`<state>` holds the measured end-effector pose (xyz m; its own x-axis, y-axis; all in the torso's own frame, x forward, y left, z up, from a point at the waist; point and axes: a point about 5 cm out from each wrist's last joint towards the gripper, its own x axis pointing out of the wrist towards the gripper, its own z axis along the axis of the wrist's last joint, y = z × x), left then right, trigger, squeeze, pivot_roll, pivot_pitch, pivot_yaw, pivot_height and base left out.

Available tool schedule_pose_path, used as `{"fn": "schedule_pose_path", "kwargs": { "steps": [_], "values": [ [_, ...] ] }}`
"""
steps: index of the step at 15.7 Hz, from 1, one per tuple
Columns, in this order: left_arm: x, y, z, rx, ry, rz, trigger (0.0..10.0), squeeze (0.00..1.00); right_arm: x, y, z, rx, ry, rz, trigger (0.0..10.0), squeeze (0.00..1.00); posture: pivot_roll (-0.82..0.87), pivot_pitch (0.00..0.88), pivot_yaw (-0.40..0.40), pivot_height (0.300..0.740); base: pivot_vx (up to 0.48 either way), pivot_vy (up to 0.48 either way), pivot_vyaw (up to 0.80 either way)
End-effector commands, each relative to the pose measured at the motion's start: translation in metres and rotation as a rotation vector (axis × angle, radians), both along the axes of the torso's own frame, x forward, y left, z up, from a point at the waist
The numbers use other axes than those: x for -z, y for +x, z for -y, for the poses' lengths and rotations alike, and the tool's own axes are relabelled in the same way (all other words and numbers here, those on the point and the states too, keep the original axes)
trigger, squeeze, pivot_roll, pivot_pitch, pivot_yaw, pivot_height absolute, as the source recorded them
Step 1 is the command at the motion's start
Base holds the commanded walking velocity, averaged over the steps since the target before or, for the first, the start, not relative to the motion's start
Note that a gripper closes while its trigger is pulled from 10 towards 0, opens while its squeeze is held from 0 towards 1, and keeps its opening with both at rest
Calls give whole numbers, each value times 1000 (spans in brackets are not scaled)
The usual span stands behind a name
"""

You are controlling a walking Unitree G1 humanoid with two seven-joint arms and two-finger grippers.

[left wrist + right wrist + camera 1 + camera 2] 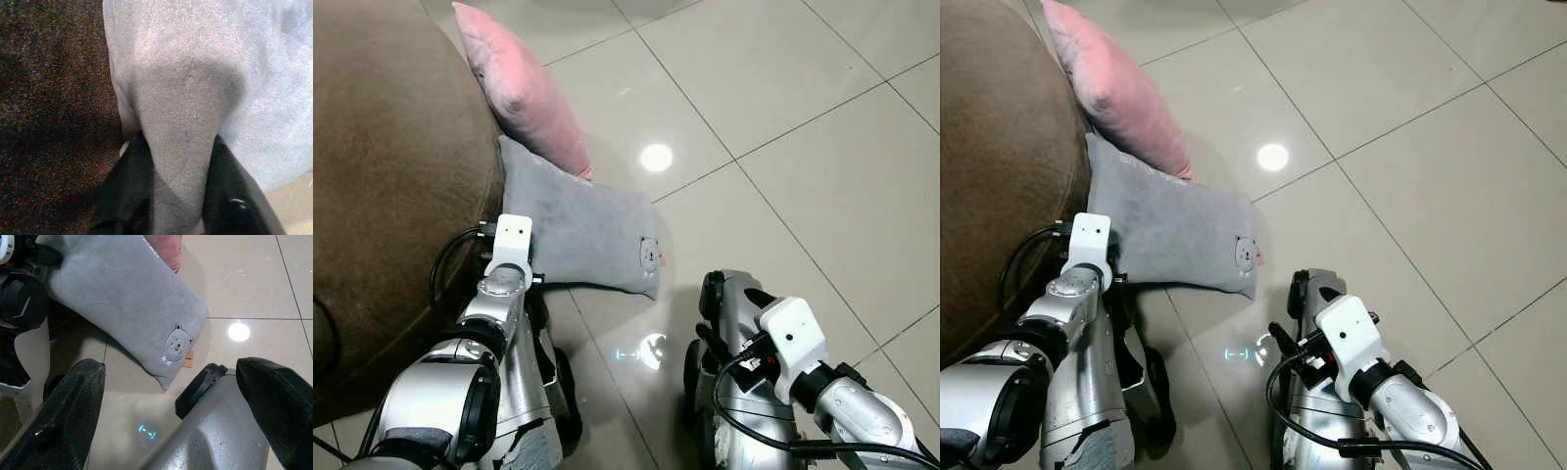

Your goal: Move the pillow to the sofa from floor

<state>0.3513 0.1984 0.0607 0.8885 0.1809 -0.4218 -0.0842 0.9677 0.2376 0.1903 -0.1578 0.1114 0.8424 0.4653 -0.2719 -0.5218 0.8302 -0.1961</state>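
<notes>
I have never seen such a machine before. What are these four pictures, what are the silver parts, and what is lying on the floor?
The silver parts are the two arms of a walking humanoid robot. Two pictures come from a stereo camera on its head, looking down; the other two come from small cameras on each wrist, looking along that arm's black fingers.

On the tiled floor lies a grey pillow with a small bear face, leaning against a brown sofa. A pink pillow rests behind it, also against the sofa.

The left claw has pinched a fold of the grey pillow between its two fingers, as the left wrist view shows up close. The right claw is open and holds nothing, hanging above the floor near the robot's leg.
</notes>
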Motion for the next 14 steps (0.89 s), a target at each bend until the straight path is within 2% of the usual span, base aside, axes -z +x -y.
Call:
{"fn": "schedule_pose_path", "kwargs": {
  "steps": [1,9,11,12,14],
  "values": [
    [11,-7,-3,-13,-19,-46,0,0,6,-4,-1,0,12,-32,10000,0,-63,364,25,470,0,0,0],
    [11,-7,1,4,-52,-42,0,0,7,-1,0,-4,6,-21,10000,0,-59,343,19,470,0,0,0],
    [12,-7,3,24,-79,-36,0,0,7,0,0,-1,5,-19,10000,0,-58,340,19,470,0,0,0],
    [11,-6,10,71,-141,-18,0,0,7,0,1,3,5,-14,10000,0,-56,335,24,470,0,0,0],
    [10,-5,17,114,-186,-4,0,0,7,1,1,9,7,-9,10000,0,-52,325,27,470,0,0,0]
  ]
}}
